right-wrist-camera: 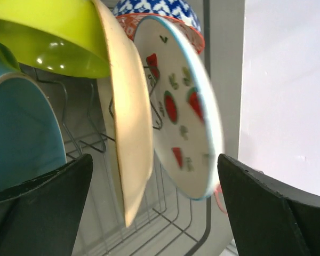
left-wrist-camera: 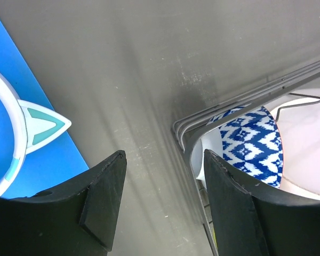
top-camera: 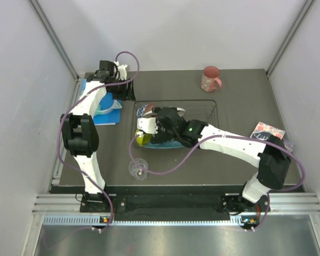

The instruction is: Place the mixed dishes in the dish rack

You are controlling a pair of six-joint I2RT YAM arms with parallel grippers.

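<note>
While the right gripper [right-wrist-camera: 154,160] hangs spread wide, pinching nothing, the cream floral plate [right-wrist-camera: 129,133] and the white plate with red shapes [right-wrist-camera: 184,125] stand on edge between its fingers, inside the dish rack [top-camera: 217,114]. Beside them sit the lime-green bowl [right-wrist-camera: 48,42] and the teal scalloped plate [right-wrist-camera: 21,144]. The white plate leans and looks blurred. It may be unsettled, and a finger brushing its rim on the way out could topple the row. The left gripper [left-wrist-camera: 162,176] is spread and empty beside the rack corner. The pink mug [top-camera: 210,79] and small clear glass [top-camera: 138,169] wait outside.
</note>
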